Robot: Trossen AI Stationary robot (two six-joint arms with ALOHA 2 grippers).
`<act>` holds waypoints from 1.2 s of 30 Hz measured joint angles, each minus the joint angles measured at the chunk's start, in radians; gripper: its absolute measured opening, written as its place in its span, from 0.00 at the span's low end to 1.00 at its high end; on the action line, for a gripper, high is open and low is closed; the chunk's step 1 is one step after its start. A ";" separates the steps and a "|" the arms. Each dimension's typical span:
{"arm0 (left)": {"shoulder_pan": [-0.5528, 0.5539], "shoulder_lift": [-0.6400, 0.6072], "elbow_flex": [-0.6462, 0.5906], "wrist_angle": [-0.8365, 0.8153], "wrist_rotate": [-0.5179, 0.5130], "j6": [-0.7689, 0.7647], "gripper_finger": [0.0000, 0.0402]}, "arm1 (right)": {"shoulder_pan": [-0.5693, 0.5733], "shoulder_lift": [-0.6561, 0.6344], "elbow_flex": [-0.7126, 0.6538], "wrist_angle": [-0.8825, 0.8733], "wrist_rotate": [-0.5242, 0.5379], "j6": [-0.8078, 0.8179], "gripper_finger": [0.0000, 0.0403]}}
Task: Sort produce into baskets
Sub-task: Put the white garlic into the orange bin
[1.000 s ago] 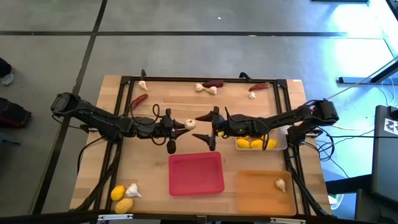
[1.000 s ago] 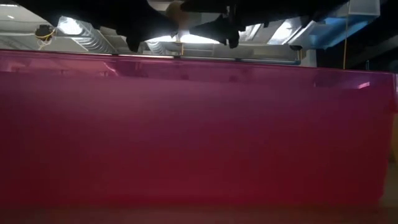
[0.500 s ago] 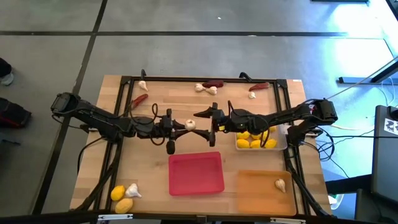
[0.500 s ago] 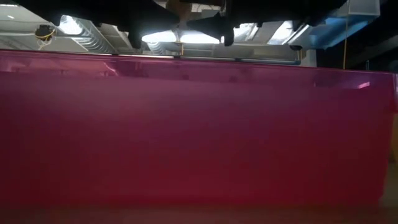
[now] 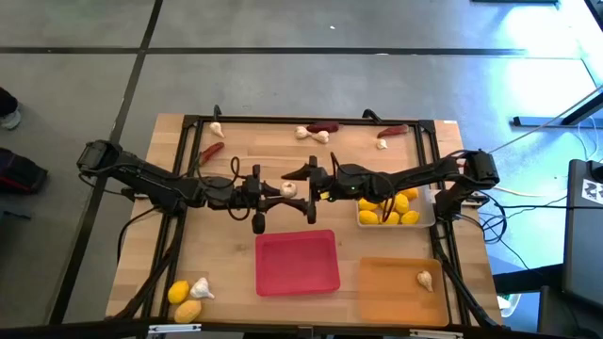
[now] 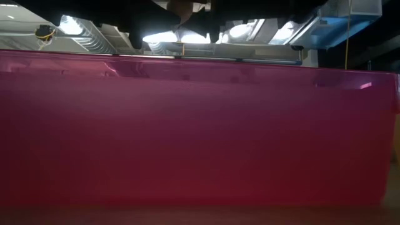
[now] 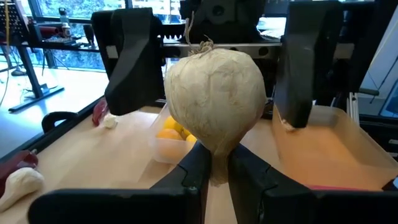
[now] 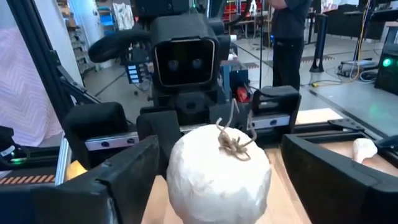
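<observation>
At the centre of the high view the left gripper was clamped on a garlic bulb, its fingers pinching the lower tip of the bulb in the left wrist view. The right gripper stood wide around that same bulb, one finger above it in the frame and the other below, neither shown touching it.

Compared with a second earlier, the right gripper had slid leftward in the high view: then its fingertips sat right of the bulb with a gap between, and now they bracketed it. The left gripper and its bulb had stayed put (no shift that could be made out).

The red tray lay below centre, empty, and filled nearly all of the low view, unchanged. The clear tray, right of centre, held several lemons; more of them showed now that the right arm had moved off. The orange tray at lower right held one garlic bulb.

Still on the table: a lemon, a potato and a garlic bulb at lower left, a chili pepper at upper left with a garlic bulb above it, and more garlic and chilies along the top edge, all where they had been.
</observation>
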 joint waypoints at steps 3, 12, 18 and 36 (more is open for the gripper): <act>0.000 0.000 0.000 -0.001 0.000 0.015 0.11 | 0.000 0.000 0.000 0.002 -0.001 -0.002 0.76; 0.001 0.000 0.000 -0.001 -0.003 0.018 0.11 | 0.000 -0.001 0.000 -0.011 -0.011 -0.025 0.51; 0.001 0.000 -0.001 -0.003 -0.003 0.066 0.14 | 0.000 -0.002 0.000 -0.020 -0.011 -0.050 0.37; 0.001 -0.138 -0.004 -0.370 -0.004 0.043 0.43 | 0.028 -0.217 -0.002 -0.544 -0.044 -0.043 0.40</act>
